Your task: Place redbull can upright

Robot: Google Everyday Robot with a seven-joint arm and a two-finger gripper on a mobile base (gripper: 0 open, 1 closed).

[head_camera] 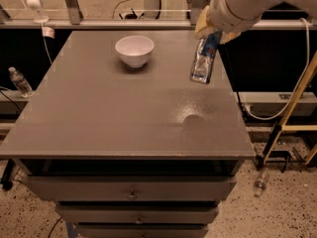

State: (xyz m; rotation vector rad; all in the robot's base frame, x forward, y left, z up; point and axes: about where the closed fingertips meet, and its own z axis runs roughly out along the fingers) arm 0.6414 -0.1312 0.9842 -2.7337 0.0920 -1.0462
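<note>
**Inspector:** Position of the pincer?

**Assistant:** The pincer (pixel 209 31) is at the far right of the counter (pixel 109 113), at the end of the white arm (pixel 240 4) that enters from the upper right corner.

**Inspector:** Its state?

**Assistant:** It is closed around the upper end of the redbull can (pixel 202 61). The yellowish fingers (pixel 202 28) clasp the can's top, and nothing else is in the grip.

**Inspector:** Attitude of the can?

**Assistant:** Tilted, not upright. The held end leans up and to the right; the free silver end points down and slightly left. It hangs over the far right part of the counter, close to the right edge. The lower end does not touch the surface.

**Inspector:** Other items on the counter?

**Assistant:** One white bowl (pixel 134 50), upright, toward the far middle, well apart from the can and to its left.

**Inspector:** Surroundings?

**Assistant:** Drawers (pixel 131 188) sit under the counter top. A clear plastic bottle (pixel 19 81) stands off the counter's left side, lower down. A second small bottle (pixel 260 182) lies on the speckled floor to the right.
</note>
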